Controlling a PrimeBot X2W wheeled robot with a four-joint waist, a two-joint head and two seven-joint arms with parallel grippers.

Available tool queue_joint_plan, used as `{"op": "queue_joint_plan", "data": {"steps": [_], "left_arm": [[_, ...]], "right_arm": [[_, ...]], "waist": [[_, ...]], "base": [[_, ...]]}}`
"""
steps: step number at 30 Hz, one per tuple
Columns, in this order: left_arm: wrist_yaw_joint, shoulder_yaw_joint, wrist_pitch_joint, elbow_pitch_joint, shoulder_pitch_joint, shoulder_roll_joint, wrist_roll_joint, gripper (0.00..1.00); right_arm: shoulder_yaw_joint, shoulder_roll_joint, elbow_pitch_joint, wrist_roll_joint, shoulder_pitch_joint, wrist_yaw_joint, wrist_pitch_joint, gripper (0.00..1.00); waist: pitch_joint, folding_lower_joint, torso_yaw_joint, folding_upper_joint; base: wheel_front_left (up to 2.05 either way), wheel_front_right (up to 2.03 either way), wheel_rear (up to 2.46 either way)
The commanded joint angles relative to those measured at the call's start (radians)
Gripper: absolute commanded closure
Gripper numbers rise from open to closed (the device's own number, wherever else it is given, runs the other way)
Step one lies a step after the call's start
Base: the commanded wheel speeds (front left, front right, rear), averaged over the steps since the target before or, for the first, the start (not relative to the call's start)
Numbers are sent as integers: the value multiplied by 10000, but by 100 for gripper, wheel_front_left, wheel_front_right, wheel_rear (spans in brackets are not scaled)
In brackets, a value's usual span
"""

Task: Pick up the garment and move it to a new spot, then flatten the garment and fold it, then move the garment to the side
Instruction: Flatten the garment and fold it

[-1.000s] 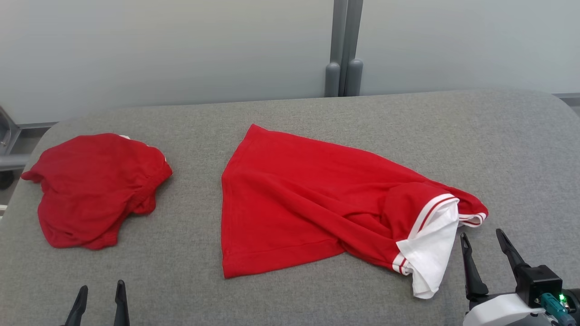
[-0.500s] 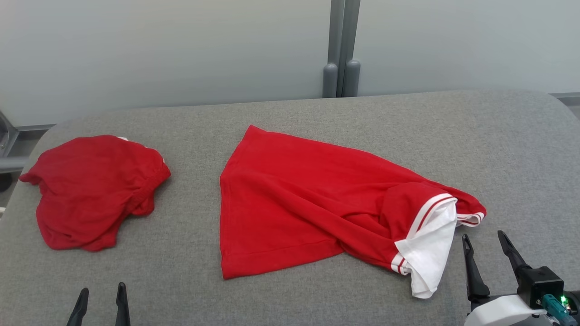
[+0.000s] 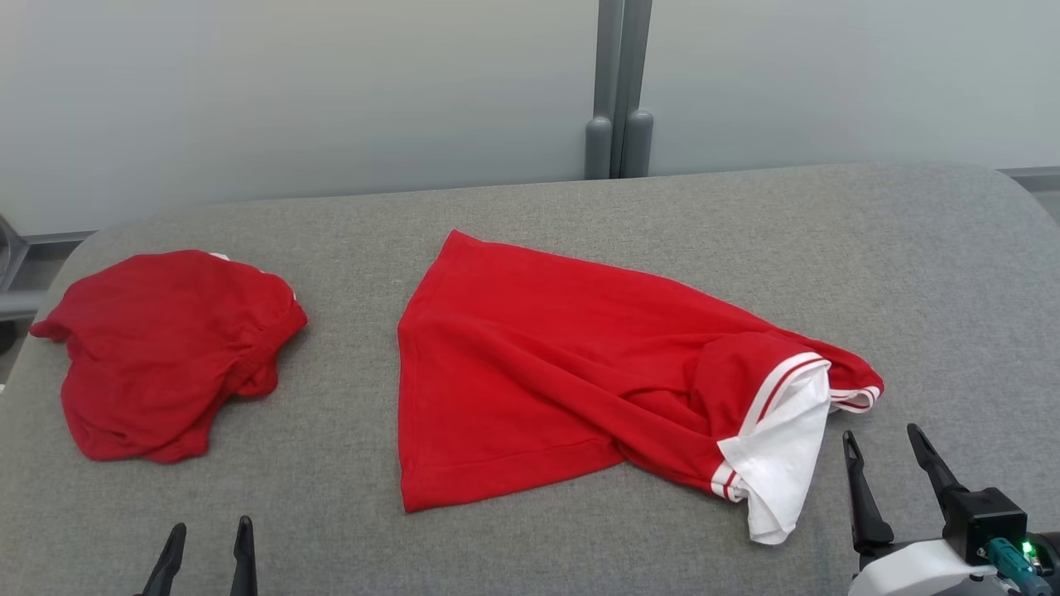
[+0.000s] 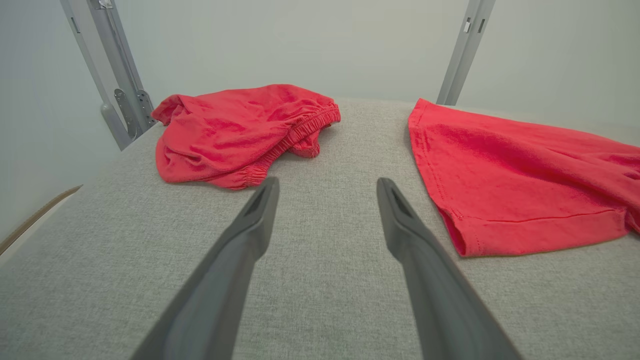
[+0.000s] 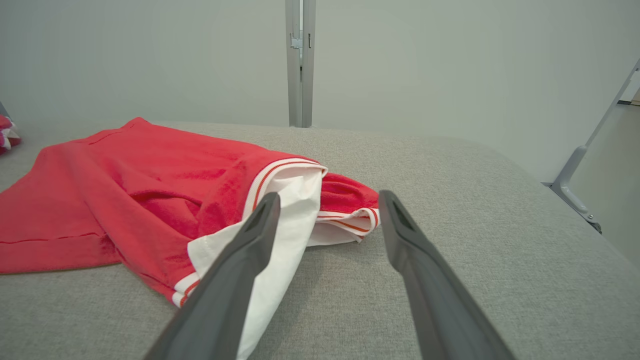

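While shirt (image 3: 538, 372) sprawls centre, bunched red shorts (image 3: 166, 356) well left

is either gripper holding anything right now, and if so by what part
Nothing is held. The left gripper and right gripper both have open, empty jaws; the red shirt lies loose on the grey surface.

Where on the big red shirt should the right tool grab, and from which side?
Take the white sleeve end of the red shirt. It lies bunched and lifted at the shirt's right edge, just ahead of the open right tool. I'd come from the right, low over the grey pad; the left hem lies flat, with little to pinch.
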Motion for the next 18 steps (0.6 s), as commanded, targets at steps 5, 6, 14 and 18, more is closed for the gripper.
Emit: {"op": "queue_joint_plan", "data": {"steps": [5, 6, 14, 18], "left_arm": [[-26, -124, -2, -19, 145, 63, -36, 0], [-26, -140, -2, -11, 140, 67, -41, 0], [-27, -543, -2, 182, 128, 174, -130, 0], [-27, -1233, 138, 444, -240, 334, -351, 0]], "right_arm": [[11, -147, -14, -12, -147, -3, -32, 0], [11, -159, -14, -13, -149, -3, -32, 0], [678, -302, 211, 143, -268, -5, -32, 0], [1587, -745, 770, 241, -642, -3, -13, 0]], "waist": [[-12, 0, 31, 0], [-15, 0, 39, 0], [-61, 0, 45, 0], [-21, 0, 23, 0]], "base": [[0, 0, 0], [0, 0, 0], [0, 0, 0], [0, 0, 0]]}}
